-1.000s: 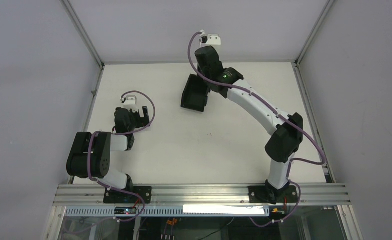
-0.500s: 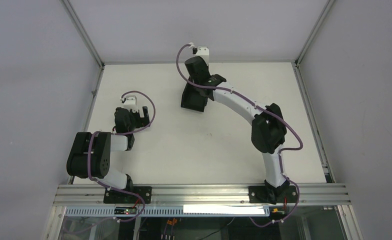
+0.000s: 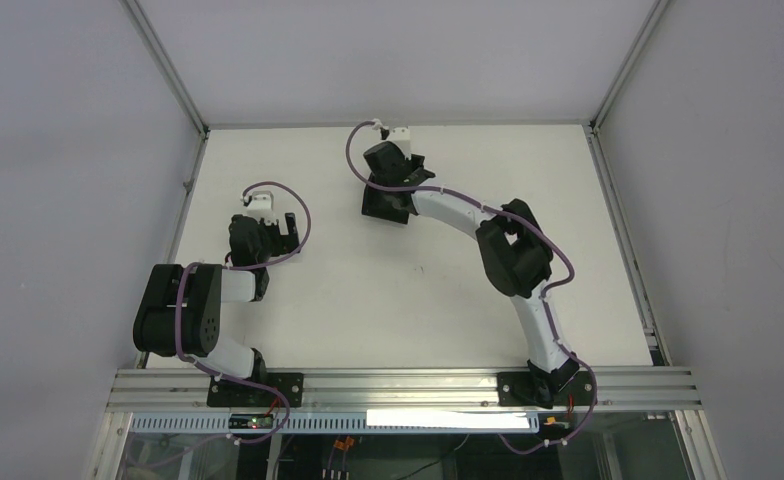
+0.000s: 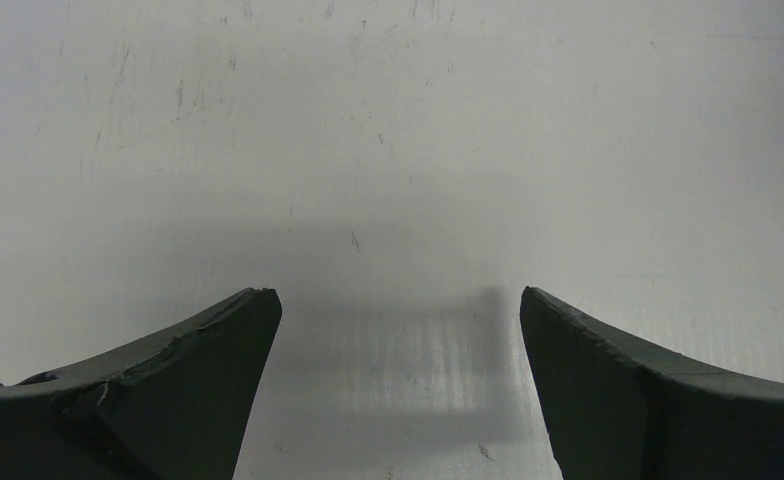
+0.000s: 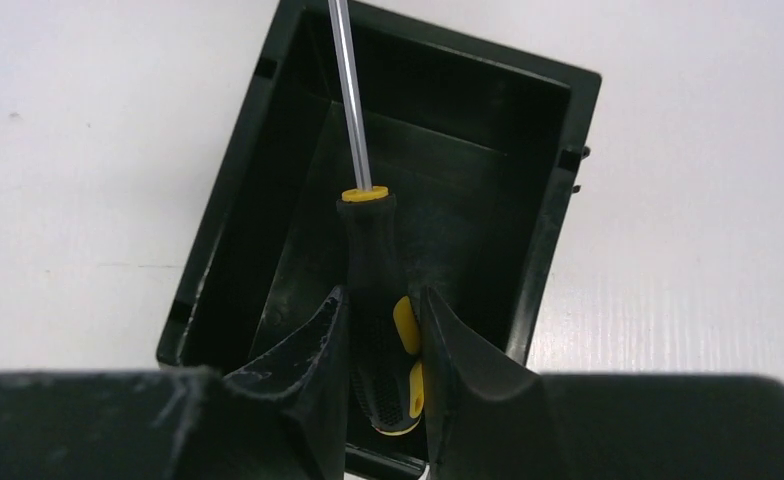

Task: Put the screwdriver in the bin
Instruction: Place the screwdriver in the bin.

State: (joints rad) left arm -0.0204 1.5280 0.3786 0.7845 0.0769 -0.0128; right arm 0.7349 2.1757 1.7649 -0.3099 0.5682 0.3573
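Hovering over the bin (image 5: 560, 130), the right gripper (image 5: 380, 305) is clamped on the screwdriver (image 5: 369, 250), its two fingers pinching the black-and-yellow handle from either side. The slim shaft points straight ahead across the open top and runs out of the wrist view near the far rim, so I can't tell whether the tip sits inside the walls or pokes past them.

To my eye this is the placing step: the tool is carried and lined up above the opening but not yet let go. The next move looks like a small drop or tilt to bring the whole length within the bin, then a parting of the fingers so it falls onto the dark floor. The risk is the shaft catching on the rim and leaving the tool propped across it.

From above, the right arm (image 3: 513, 255) reaches from its base at the near edge, elbow bent mid-table, forearm sweeping left to the bin at the far centre of the white table (image 3: 368, 300). The left gripper (image 4: 398, 300) hangs over bare tabletop, fingers spread and holding nothing, its arm folded close to its base.
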